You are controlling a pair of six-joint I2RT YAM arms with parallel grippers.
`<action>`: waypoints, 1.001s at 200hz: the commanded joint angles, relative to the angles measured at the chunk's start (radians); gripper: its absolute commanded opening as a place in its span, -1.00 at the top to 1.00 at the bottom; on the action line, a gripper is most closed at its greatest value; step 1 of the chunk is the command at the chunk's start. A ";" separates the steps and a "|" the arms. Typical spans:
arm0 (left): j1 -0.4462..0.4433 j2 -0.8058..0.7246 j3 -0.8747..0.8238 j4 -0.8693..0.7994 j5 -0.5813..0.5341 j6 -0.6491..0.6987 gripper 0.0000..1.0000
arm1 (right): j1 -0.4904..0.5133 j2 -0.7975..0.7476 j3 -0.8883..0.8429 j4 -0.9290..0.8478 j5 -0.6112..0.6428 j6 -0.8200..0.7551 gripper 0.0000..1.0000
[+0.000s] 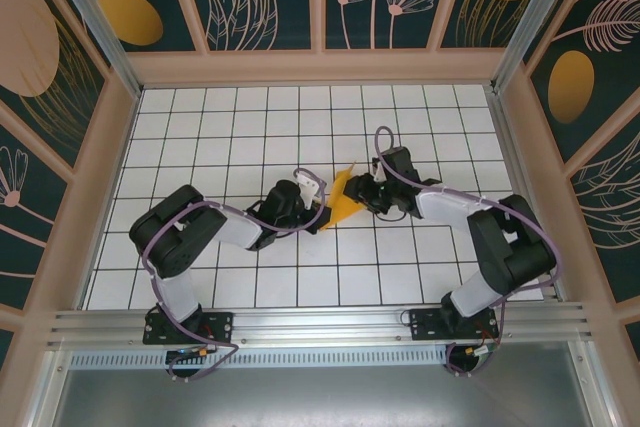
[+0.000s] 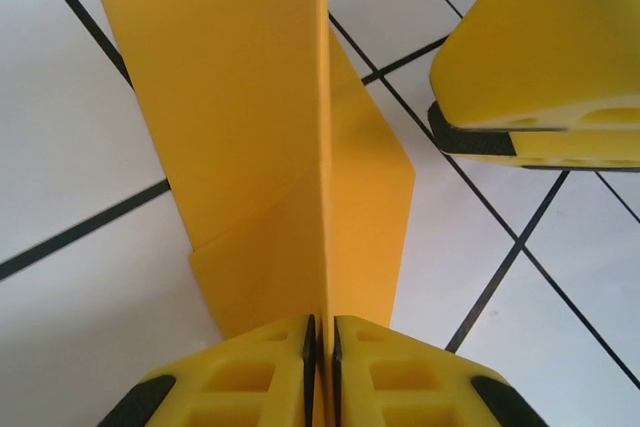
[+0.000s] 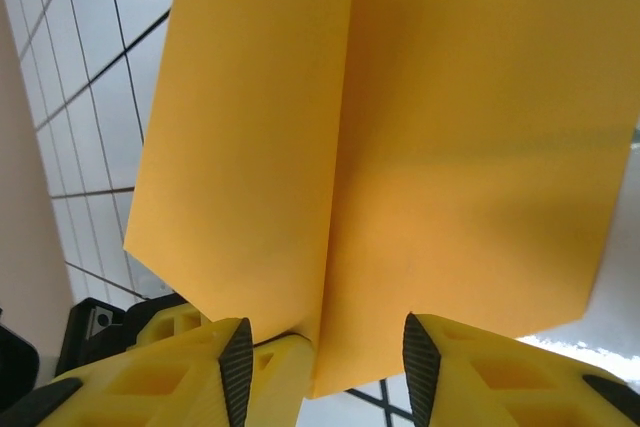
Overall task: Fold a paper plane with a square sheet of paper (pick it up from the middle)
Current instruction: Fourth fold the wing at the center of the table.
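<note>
The orange-yellow paper (image 1: 342, 197), folded into a creased winged shape, stands between the two arms near the table's middle. My left gripper (image 2: 322, 357) is shut on its centre crease, and the paper's two flaps (image 2: 250, 127) spread up and away from the pinched fold. My right gripper (image 3: 322, 357) is open, its fingers (image 3: 432, 367) wide apart around the lower edge of the paper (image 3: 400, 147) without pinching it. In the left wrist view a right gripper finger (image 2: 540, 47) shows at upper right, beside the paper. In the top view both grippers meet at the paper.
The white gridded tabletop (image 1: 260, 127) extends free behind and to both sides of the arms. Dark floral wall panels with a wooden frame (image 1: 320, 67) enclose the table. A metal rail (image 1: 320, 322) runs along the near edge.
</note>
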 commanded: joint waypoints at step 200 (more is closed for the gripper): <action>-0.003 0.092 0.206 -0.284 0.120 -0.043 0.90 | -0.035 0.079 -0.022 0.078 -0.047 -0.133 0.14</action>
